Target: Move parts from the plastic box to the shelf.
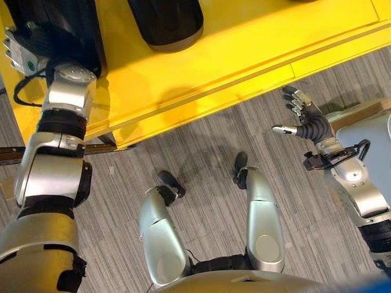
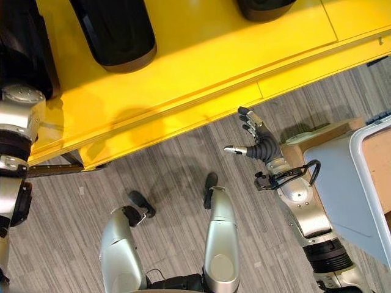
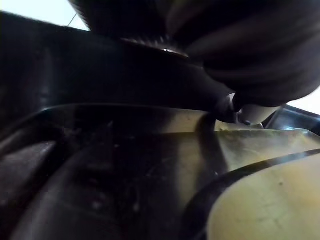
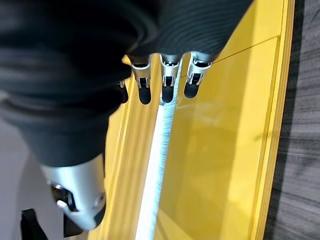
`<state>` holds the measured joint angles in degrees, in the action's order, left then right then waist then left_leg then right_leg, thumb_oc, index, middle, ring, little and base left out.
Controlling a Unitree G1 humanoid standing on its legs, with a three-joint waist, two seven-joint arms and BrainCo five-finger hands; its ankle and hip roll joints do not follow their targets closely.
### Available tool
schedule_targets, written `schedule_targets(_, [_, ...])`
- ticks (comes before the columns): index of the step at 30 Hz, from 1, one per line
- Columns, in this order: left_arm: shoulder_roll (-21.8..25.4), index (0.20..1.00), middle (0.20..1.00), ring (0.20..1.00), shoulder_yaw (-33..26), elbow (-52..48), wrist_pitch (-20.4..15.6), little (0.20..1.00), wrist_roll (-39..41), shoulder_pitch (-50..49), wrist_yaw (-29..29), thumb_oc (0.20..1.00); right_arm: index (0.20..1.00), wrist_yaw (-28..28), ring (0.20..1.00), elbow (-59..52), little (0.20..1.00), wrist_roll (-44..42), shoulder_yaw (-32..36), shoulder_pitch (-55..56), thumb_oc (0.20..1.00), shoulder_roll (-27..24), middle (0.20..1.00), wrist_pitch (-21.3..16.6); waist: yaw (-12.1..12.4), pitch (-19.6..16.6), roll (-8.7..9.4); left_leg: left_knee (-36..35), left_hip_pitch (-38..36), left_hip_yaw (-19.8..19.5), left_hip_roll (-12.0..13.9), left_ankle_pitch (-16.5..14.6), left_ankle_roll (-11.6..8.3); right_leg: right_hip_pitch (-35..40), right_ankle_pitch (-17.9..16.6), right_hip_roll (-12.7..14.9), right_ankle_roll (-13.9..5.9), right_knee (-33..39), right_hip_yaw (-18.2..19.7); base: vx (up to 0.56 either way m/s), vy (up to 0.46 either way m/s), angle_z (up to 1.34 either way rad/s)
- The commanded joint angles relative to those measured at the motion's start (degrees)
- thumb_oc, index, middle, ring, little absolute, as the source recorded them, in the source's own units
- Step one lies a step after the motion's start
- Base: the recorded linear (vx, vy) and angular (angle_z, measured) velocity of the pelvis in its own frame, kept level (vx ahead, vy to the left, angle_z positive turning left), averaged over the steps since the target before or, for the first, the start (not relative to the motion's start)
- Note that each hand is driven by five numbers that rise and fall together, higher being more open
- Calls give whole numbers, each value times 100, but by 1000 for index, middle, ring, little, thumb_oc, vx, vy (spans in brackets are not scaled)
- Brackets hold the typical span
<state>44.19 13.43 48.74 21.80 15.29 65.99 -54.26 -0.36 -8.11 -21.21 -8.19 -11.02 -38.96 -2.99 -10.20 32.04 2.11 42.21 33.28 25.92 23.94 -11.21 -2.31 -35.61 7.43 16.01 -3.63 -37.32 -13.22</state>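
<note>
Right eye view: the robot's right hand (image 2: 256, 143) hangs with fingers spread and empty just off the flat yellow shelf (image 2: 201, 67), while two rounded black plastic parts (image 2: 116, 33) already rest there; the left hand's grip cannot be told, pressed against another dark part.

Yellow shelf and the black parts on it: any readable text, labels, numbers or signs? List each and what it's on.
None readable.
Yellow shelf: bare surface, no print.
Black parts: no markings that can be made out.
Grey plastic box: no label on its wall.
Right hand, empty beside the shelf edge: no print.
Left hand: at the near end of a black part on the shelf; the small green mark on the arm there is too small to read.
</note>
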Motion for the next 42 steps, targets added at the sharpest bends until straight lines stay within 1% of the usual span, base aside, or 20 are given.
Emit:
schedule_targets(1, [317, 200, 200, 200, 6, 253, -103, 200, 416, -271, -308, 200, 1000, -15, 1000, -151, 1000, -102, 86, -70, 1000, -14, 1000, -385, -46, -225, 153, -562, 136, 321, -364, 422, -123, -106, 407, -205, -115, -622, 133, -8, 176, -14])
schedule_targets(2, [317, 200, 200, 200, -18, 376, -19, 200, 295, -287, -450, 200, 1000, 48, 1000, -147, 1000, -38, 89, -49, 1000, 23, 1000, -432, -77, -225, 140, -604, 151, 343, -384, 409, -118, -218, 381, -205, -114, -665, 181, -7, 163, -13])
schedule_targets(4, [328, 200, 200, 200, -49, 447, -7, 200, 547, -282, -585, 200, 1000, 60, 1000, -151, 1000, -17, 88, -34, 1000, 37, 1000, -446, -89, -225, 138, -668, 127, 361, -414, 407, -116, -267, 348, -213, -123, -660, 211, -17, 87, -13])
schedule_targets(5, [333, 200, 200, 200, -138, 546, 30, 200, 837, -312, -774, 200, 1000, 62, 1000, -176, 1000, 5, 98, 15, 1000, 48, 1000, -479, -89, -225, 137, -769, 89, 381, -461, 410, -108, -307, 279, -202, -137, -628, 226, -22, 52, -13])
schedule_targets(7, [339, 200, 200, 200, -154, 566, 21, 200, 901, -320, -803, 200, 1000, 60, 1000, -176, 1000, 10, 97, 23, 1000, 50, 1000, -490, -88, -225, 137, -782, 84, 382, -469, 410, -105, -311, 267, -200, -138, -623, 227, -9, 16, -4])
schedule_targets(9, [367, 200, 200, 200, -282, 700, -6, 200, 1078, -355, -883, 200, 1000, 16, 1000, -201, 1000, 50, 91, 56, 1000, 92, 1000, -497, -83, -225, 137, -851, 48, 373, -513, 397, -90, -345, 182, -194, -166, -632, 248, 0, 0, 0])
schedule_targets(12, [399, 200, 200, 200, -363, 732, 7, 200, 1070, -432, -914, 200, 1000, -2, 1000, -255, 1000, 44, 109, 76, 1000, 110, 1000, -464, -76, -225, 127, -907, 20, 369, -550, 384, -66, -390, 99, -170, -193, -673, 270, 0, 0, 0])
schedule_targets(16, [448, 200, 200, 200, -444, 715, 135, 200, 937, -567, -904, 200, 1000, 9, 1000, -324, 1000, 58, 160, 139, 1000, 125, 1000, -401, -61, -225, 100, -1015, -32, 362, -593, 389, -35, -434, 7, -122, -226, -688, 289, -10, 17, 4])
schedule_targets(19, [503, 200, 200, 200, -476, 674, 181, 200, 777, -718, -820, 200, 1000, -9, 1000, -356, 1000, 76, 196, 182, 1000, 132, 1000, -364, -35, -225, 67, -1068, -67, 348, -655, 370, 2, -451, -56, -88, -243, -708, 302, -9, 24, 4])
schedule_targets(22, [549, 200, 200, 200, -533, 563, 186, 200, 689, -893, -583, 200, 1000, -24, 1000, -380, 1000, 123, 202, 245, 1000, 154, 1000, -367, -3, -225, 33, -1120, -97, 338, -710, 357, 41, -469, -105, -68, -263, -750, 311, -5, 8, 5])
schedule_targets(26, [446, 200, 200, 200, -568, 431, 226, 200, 545, -1055, -359, 200, 1000, -71, 1000, -371, 1000, 152, 193, 300, 1000, 188, 1000, -393, 15, -225, 15, -1222, -178, 334, -786, 356, 82, -430, -160, -49, -290, -745, 300, -1, -3, 1])
schedule_targets(36, [224, 200, 200, 200, -661, 135, 253, 200, -254, -1616, 12, 200, 1000, -58, 1000, -312, 1000, 211, 201, 353, 1000, 260, 1000, -411, 62, -225, -50, -1365, -376, 350, -861, 391, 107, -290, -147, 9, -311, -697, 263, 1, -7, 2])
schedule_targets(39, [158, 200, 200, 200, -642, 90, 155, 200, -332, -1711, 19, 200, 1000, -75, 1000, -237, 1000, 231, 161, 309, 1000, 245, 1000, -410, 66, -225, -74, -1368, -402, 354, -860, 415, 100, -273, -124, 30, -301, -700, 262, 0, 0, 0])
schedule_targets(42, [160, 200, 200, 200, -613, 42, 130, 200, -465, -1693, 128, 200, 1000, -70, 1000, -200, 1000, 243, 161, 296, 1000, 239, 1000, -389, 69, -225, -91, -1347, -400, 349, -850, 430, 94, -262, -85, 50, -286, -720, 258, 0, 0, 0])
